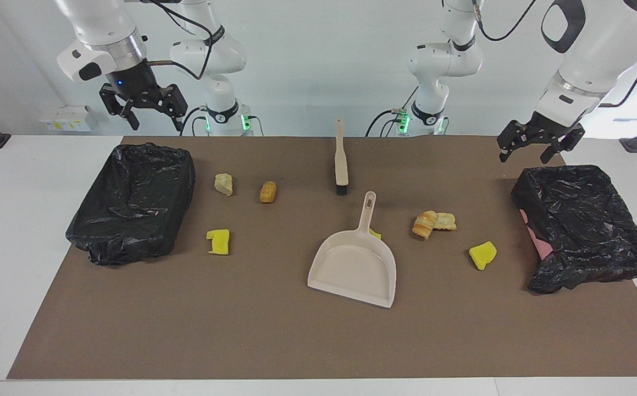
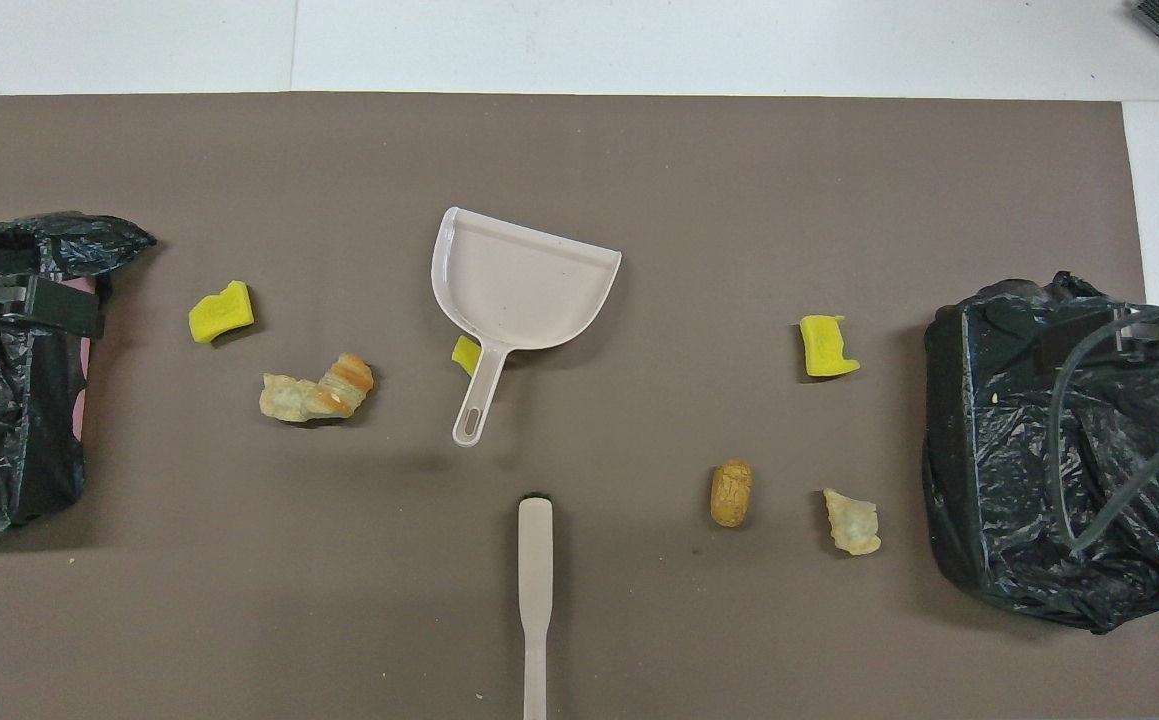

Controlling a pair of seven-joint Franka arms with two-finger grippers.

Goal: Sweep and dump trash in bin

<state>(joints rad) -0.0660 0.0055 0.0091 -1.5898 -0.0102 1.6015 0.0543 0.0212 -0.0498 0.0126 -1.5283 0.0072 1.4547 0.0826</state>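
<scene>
— what sort of place is this?
— a robotics lab: two white jointed robot arms (image 1: pixel 214 60) stand bolted at a white table (image 1: pixel 21 220) against a plain white wall
— anything else?
— loose black cables (image 1: pixel 192 27) hang off them, and a flat brown mat (image 1: pixel 274 330) marks the work area

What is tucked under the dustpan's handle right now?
A small yellow sponge chunk pokes out beside the handle of the beige dustpan. The handle covers part of it, so its full shape is hidden.
</scene>
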